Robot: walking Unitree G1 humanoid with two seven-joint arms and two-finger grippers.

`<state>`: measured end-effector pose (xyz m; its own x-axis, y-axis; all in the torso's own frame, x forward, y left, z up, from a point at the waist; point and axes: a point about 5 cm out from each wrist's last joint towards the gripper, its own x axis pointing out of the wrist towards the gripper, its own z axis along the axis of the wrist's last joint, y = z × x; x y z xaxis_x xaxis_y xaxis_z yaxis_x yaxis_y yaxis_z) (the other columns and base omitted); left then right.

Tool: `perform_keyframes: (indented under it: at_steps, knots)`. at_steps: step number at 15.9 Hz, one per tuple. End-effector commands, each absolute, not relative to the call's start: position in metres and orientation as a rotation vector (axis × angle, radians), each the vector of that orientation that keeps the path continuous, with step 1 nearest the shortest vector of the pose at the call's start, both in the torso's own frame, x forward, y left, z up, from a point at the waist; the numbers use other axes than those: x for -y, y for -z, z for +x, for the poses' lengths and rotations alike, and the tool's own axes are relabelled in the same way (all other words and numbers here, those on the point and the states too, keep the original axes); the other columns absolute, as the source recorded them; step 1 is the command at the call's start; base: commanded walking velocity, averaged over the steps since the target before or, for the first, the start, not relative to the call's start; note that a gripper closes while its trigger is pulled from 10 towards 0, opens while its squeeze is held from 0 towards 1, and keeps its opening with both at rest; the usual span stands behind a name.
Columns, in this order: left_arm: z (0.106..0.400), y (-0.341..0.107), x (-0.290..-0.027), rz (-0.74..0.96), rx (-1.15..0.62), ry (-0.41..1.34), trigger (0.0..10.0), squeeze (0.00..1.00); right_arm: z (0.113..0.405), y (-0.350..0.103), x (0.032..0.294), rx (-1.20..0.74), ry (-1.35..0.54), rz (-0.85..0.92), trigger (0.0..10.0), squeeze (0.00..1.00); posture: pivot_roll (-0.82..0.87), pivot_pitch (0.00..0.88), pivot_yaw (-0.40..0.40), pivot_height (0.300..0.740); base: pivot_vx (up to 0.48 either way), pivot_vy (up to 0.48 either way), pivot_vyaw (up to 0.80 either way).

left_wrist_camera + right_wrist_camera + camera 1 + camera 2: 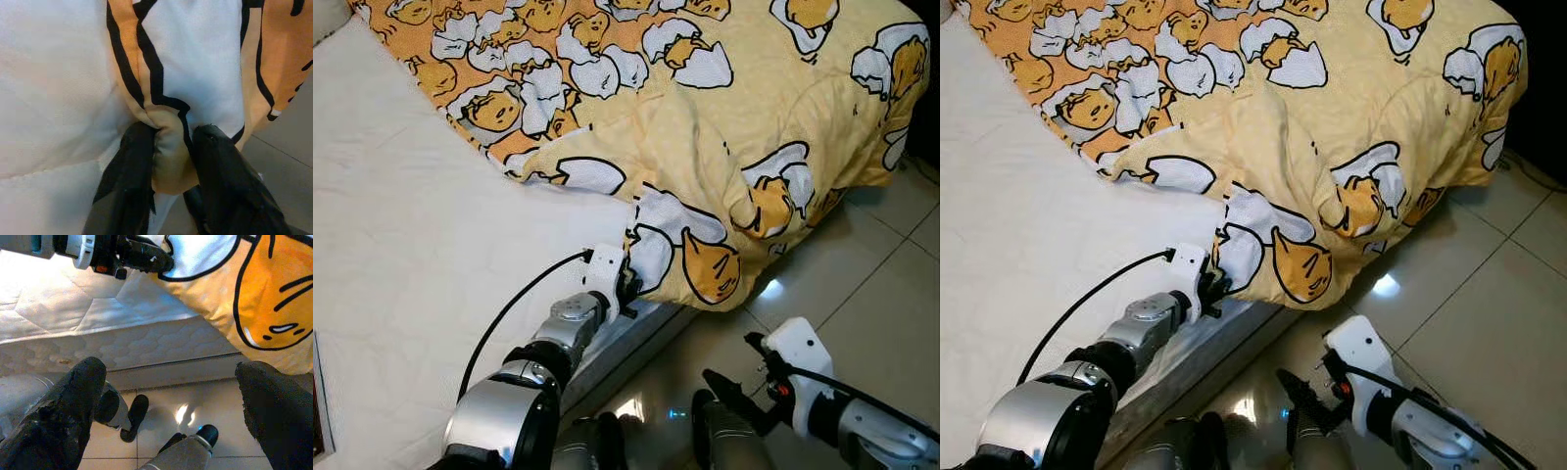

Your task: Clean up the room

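Yellow and orange cloth printed with white eggshells and black outlines makes up the quilt (705, 127), which lies heaped over the far and right part of the bed, with its near corner drooping over the mattress edge toward the floor. The left gripper (628, 284) has that corner: in the left wrist view a bunched fold of the quilt sits squeezed tight between its two black fingers (132, 166), the fabric bulging between them. The silver left arm (524, 387) reaches up from the near left over the bed, a black cable (509, 313) looping from its wrist across the sheet.

Under the quilt, the white quilted mattress (401, 245) lies bare across the left side of the scene, and its side panel shows in the right wrist view below the held corner.

Down on the near right, the right gripper (729, 390) hangs high over the glossy tiled floor (862, 284), just beside the bed's edge and apart from the quilt. Its fingers (73, 401) are spread wide with nothing between them. Light glints off the tiles below the hanging quilt corner.
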<state>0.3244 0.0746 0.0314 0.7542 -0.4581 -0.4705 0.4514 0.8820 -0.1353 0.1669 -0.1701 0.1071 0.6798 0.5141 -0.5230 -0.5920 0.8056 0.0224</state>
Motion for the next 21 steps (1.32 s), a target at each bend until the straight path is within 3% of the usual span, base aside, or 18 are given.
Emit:
perform_keyframes:
  at_steps: [1, 10, 13, 16, 17, 21]
  knots:
    - [0.320, -0.025, -0.079, -0.022, -0.546, 0.487, 0.0, 0.00, 0.165, -0.104, 0.167, -0.555, -0.638, -0.136, 10.0, 0.00, -0.24, 0.253, 0.162, 0.740, 0.000, 0.000, 0.00]
    - [0.319, -0.025, -0.078, -0.024, -0.540, 0.520, 0.0, 0.00, 0.173, -0.103, 0.167, -0.540, -0.643, -0.144, 10.0, 0.00, -0.22, 0.234, 0.161, 0.740, 0.000, 0.000, 0.00]
    - [0.312, -0.020, -0.071, 0.039, -0.555, 0.619, 0.0, 0.00, 0.180, -0.104, 0.167, -0.501, -0.630, -0.148, 10.0, 0.00, -0.20, 0.222, 0.157, 0.740, 0.000, 0.000, 0.00]
    - [0.279, 0.005, -0.055, 0.124, -0.650, 0.821, 0.0, 0.00, 0.192, -0.107, 0.171, -0.444, -0.559, -0.166, 10.0, 0.00, -0.20, 0.207, 0.155, 0.740, 0.000, 0.000, 0.00]
    - [0.249, 0.025, -0.042, 0.143, -0.714, 0.947, 0.0, 0.00, 0.205, -0.113, 0.177, -0.386, -0.474, -0.183, 10.0, 0.00, -0.20, 0.204, 0.155, 0.740, 0.000, 0.000, 0.00]
    - [0.200, 0.041, -0.010, 0.126, -0.780, 1.209, 0.0, 0.00, 0.214, -0.115, 0.182, -0.350, -0.432, -0.179, 10.0, 0.00, -0.18, 0.191, 0.148, 0.740, 0.000, 0.000, 0.00]
